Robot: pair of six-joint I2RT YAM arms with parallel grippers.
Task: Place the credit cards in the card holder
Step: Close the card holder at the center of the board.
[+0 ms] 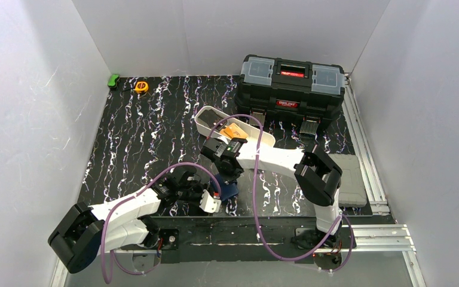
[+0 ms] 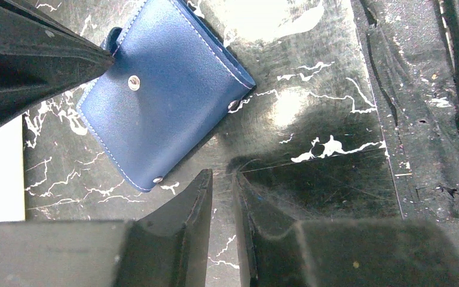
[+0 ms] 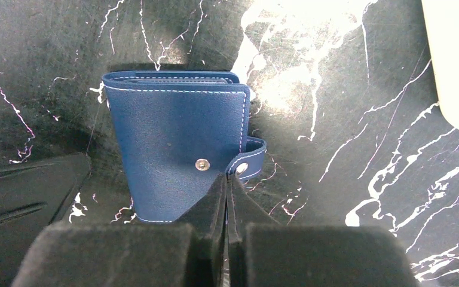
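The card holder (image 3: 176, 152) is a navy-blue wallet lying folded on the black marbled table, also seen in the left wrist view (image 2: 167, 89) and from the top (image 1: 230, 191). My right gripper (image 3: 227, 177) is shut, its tips pinched together on the end of the wallet's snap tab (image 3: 250, 162). My left gripper (image 2: 222, 176) hovers just beside the wallet's near corner, its jaws a narrow gap apart with only table between them. An orange-yellow credit card (image 1: 234, 130) lies in the white oblong tray (image 1: 262, 136). Other cards are hard to make out.
A big black toolbox (image 1: 291, 84) stands at the back right, close behind the tray. A yellow tape measure (image 1: 141, 86) and a small green object (image 1: 114, 80) sit at the back left corner. A grey pad (image 1: 351, 179) lies at the right edge.
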